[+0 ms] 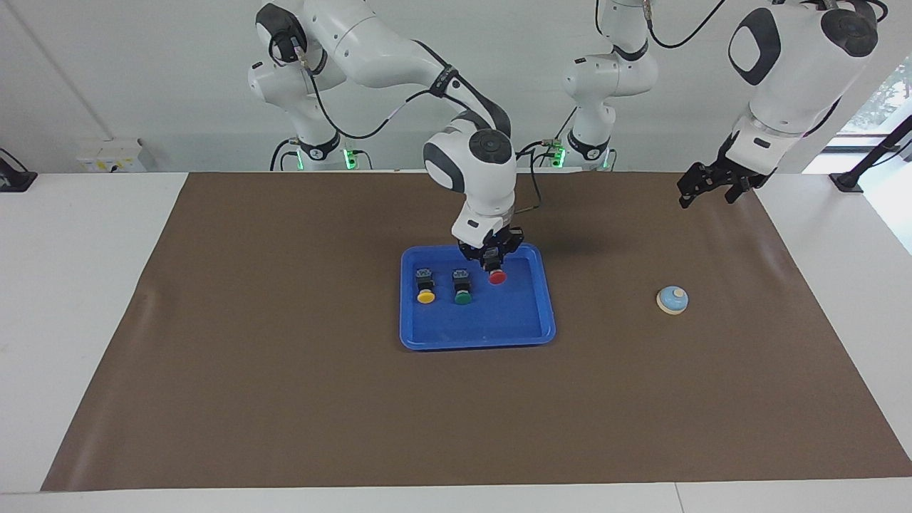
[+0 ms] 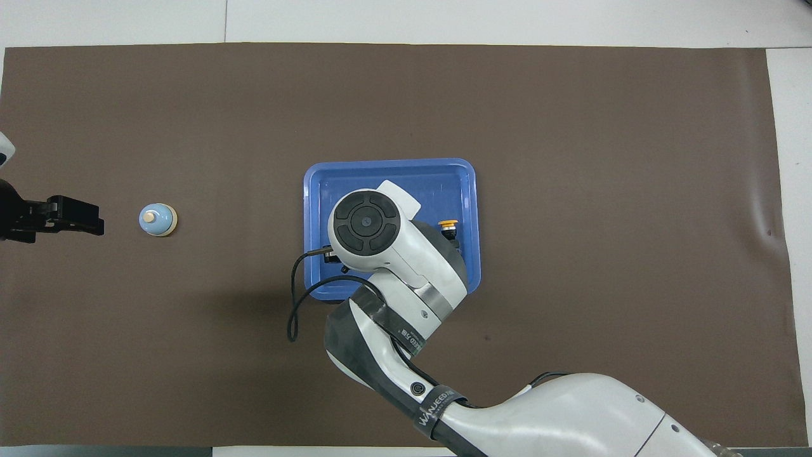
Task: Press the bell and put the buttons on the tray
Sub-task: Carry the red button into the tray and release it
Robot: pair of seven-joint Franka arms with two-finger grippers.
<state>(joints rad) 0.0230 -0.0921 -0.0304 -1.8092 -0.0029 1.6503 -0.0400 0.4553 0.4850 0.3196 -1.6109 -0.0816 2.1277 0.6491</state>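
Over the blue tray [image 1: 545, 324], at the edge nearest the robots, the right gripper [image 1: 492, 261] hangs with its fingers clamped on the body of the red button [image 1: 496, 276]. Red cap points away from the robots and tilts downward; whether the button touches the tray floor cannot be told. In the overhead view the right arm's wrist covers the gripper and the red button entirely.

Yellow button [image 1: 425, 288] and green button [image 1: 462, 288] lie in the tray side by side, bodies toward the robots, caps away from them. Yellow sits toward the right arm's end of the tray, green between it and the red button. Only the yellow cap [image 2: 448, 223] shows from overhead.

Tray sits mid-table on the brown mat [image 1: 285, 399].

Bell [image 1: 672, 300] stands upright on the mat, well apart from the tray, toward the left arm's end.

Left arm waits: left gripper [image 1: 705, 187] raised over the mat's edge at its own end, fingers spread apart, nothing between them.
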